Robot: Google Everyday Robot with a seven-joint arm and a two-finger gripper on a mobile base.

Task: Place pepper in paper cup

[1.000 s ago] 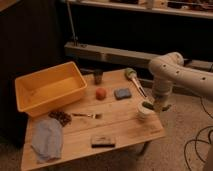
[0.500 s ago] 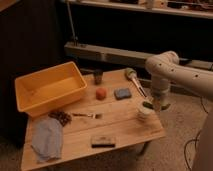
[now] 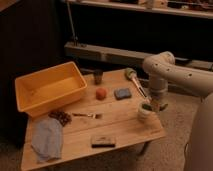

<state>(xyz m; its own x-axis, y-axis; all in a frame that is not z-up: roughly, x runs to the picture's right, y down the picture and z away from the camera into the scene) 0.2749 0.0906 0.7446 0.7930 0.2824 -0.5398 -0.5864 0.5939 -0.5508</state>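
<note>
A small white paper cup (image 3: 143, 114) stands near the right edge of the wooden table (image 3: 125, 131). A green pepper (image 3: 147, 106) shows at the cup's mouth, and I cannot tell whether it rests inside or is held just above. My gripper (image 3: 154, 103) hangs straight down from the white arm (image 3: 162, 70), right beside the cup's top on its right side and close to the pepper.
A yellow bin (image 3: 47, 87) fills the table's left. A dark cup (image 3: 98, 76), an orange ball (image 3: 101, 93), a blue sponge (image 3: 122, 93) and a brush (image 3: 133, 77) lie behind the paper cup. A fork (image 3: 87, 115), grapes (image 3: 60, 117), a blue cloth (image 3: 47, 138) and a black block (image 3: 103, 141) lie in front.
The arm has shifted slightly to the left, bringing the gripper closer over the paper cup. Nothing else on the table has moved.
</note>
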